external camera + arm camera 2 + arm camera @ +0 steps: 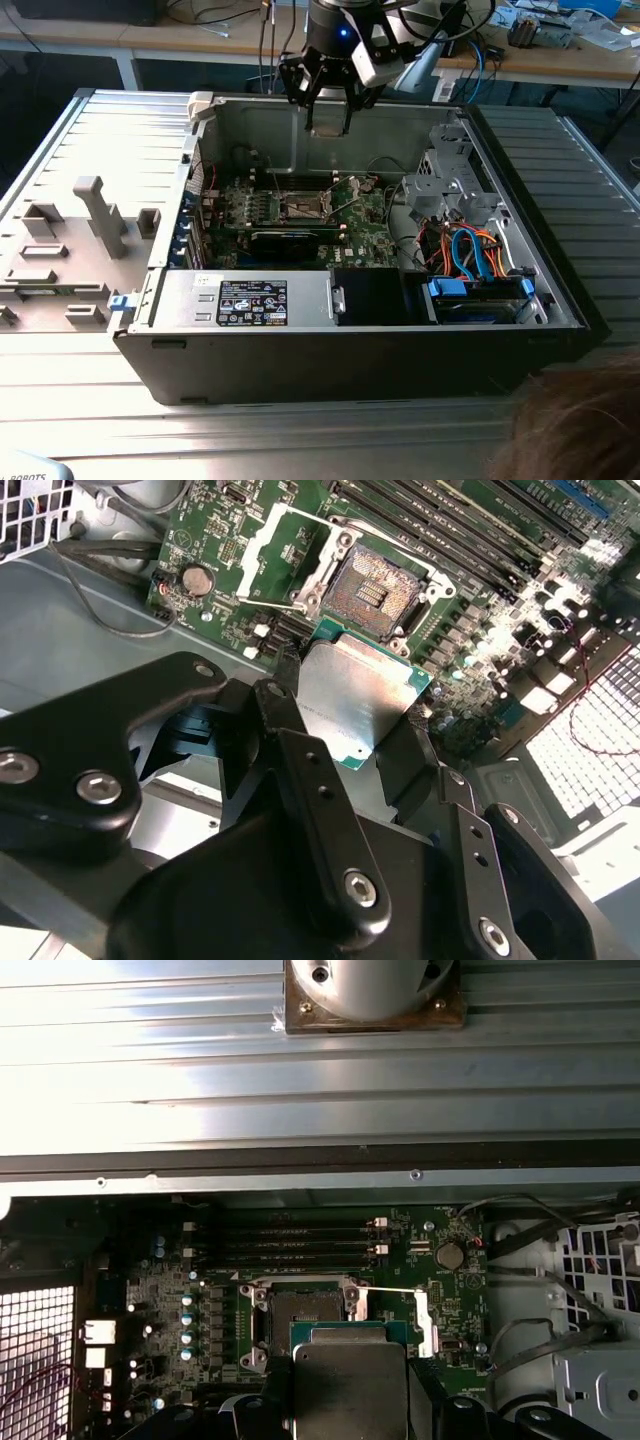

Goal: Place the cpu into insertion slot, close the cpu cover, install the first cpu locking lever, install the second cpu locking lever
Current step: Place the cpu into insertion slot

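Note:
My gripper (327, 115) hangs above the open computer case, over the motherboard. It is shut on the cpu (355, 695), a flat silver-topped square chip with a green edge, pinched between two black fingers (285, 700). Both wrist views show the chip; in the first wrist view the cpu (350, 1385) hangs just short of the insertion slot (300, 1315). The insertion slot (372, 585) is bare, its dark contact field showing, and in the exterior view the slot (300, 207) lies on the green motherboard well below the gripper. The cpu cover (262, 542) stands flipped open beside the slot.
Memory slots (280, 1245) run alongside the socket. A long black card (290, 238) and the power supply (245, 300) lie in front of it. A drive cage with coloured cables (470, 250) fills the case's right side. A grey fixture tray (70, 250) sits at the left.

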Controlling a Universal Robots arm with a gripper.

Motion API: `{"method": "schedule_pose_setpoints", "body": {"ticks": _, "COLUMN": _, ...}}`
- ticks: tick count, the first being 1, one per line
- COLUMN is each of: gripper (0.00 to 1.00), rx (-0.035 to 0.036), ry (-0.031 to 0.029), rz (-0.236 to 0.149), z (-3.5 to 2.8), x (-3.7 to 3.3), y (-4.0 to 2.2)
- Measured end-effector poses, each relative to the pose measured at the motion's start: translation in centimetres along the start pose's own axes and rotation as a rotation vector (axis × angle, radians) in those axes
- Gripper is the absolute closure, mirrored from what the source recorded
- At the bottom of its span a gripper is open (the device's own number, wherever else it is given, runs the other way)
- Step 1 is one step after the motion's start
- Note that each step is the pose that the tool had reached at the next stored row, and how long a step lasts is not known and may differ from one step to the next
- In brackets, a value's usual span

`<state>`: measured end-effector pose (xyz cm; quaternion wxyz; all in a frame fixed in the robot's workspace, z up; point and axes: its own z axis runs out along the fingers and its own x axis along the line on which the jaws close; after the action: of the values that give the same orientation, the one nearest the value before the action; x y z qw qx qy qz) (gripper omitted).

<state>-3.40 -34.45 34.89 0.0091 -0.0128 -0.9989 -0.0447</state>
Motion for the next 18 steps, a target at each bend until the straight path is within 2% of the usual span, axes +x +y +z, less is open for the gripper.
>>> {"method": "schedule_pose_setpoints", "body": {"ticks": 4, "gripper": 0.45, "rx": 0.0, "ry": 0.0, "rz": 0.0, "z": 0.08, "x": 0.0, "y": -0.01}}
{"method": "schedule_pose_setpoints", "body": {"ticks": 6, "gripper": 0.45, "rx": 0.0, "ry": 0.0, "rz": 0.0, "z": 0.39, "x": 0.0, "y": -0.04}}
{"method": "schedule_pose_setpoints", "body": {"ticks": 18, "gripper": 0.45, "rx": 0.0, "ry": 0.0, "rz": 0.0, "z": 0.61, "x": 0.0, "y": -0.06}}
